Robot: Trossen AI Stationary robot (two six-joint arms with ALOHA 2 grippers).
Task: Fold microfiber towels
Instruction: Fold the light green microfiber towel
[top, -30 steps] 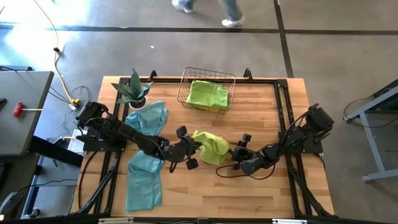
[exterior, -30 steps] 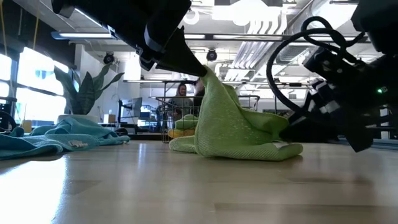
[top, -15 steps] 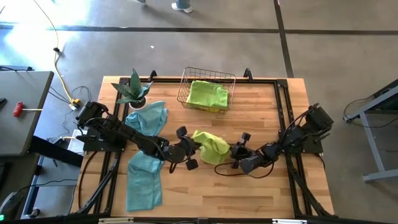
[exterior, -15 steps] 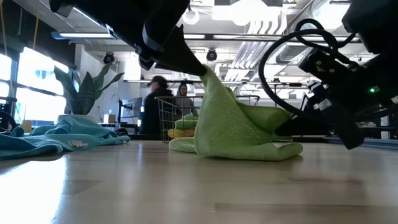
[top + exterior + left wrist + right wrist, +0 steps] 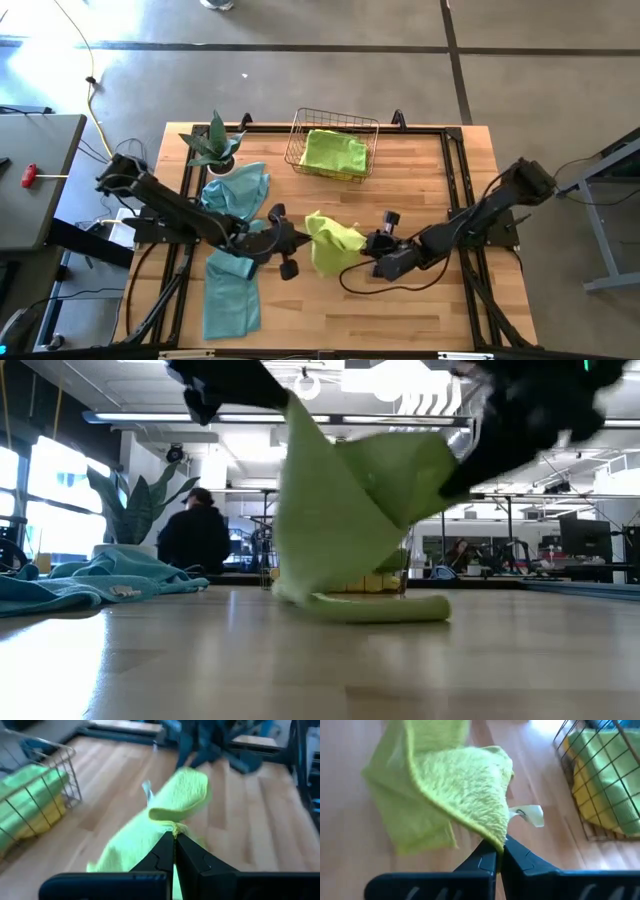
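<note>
A lime green microfiber towel hangs between my two grippers at the table's middle, and its lower part lies on the wood. My left gripper is shut on the towel's left upper end, my right gripper on its right upper end. In the low view the left gripper stands higher than the right one. Two teal towels lie crumpled at the table's left. A wire basket at the far edge holds folded green and yellow towels. My left gripper pinches the towel's edge between its two shut fingers, coming slanting down from the table's left. The cloth hangs below the fingers and curls over beyond them. My right gripper pinches a corner of the towel beside its white label, slanting down from the table's right. The cloth sags between the two grippers.
A spiky potted plant stands at the far left corner, next to the teal towel. Bare wood lies in front of the lime towel and at the table's right. A person shows in the room beyond the table.
My right gripper has shut on the lime towel's right corner. Both grippers have then risen, the left one also drawing toward the table's left. The towel's upper part has been lifted and spread between them, while its lower part stays on the table.
</note>
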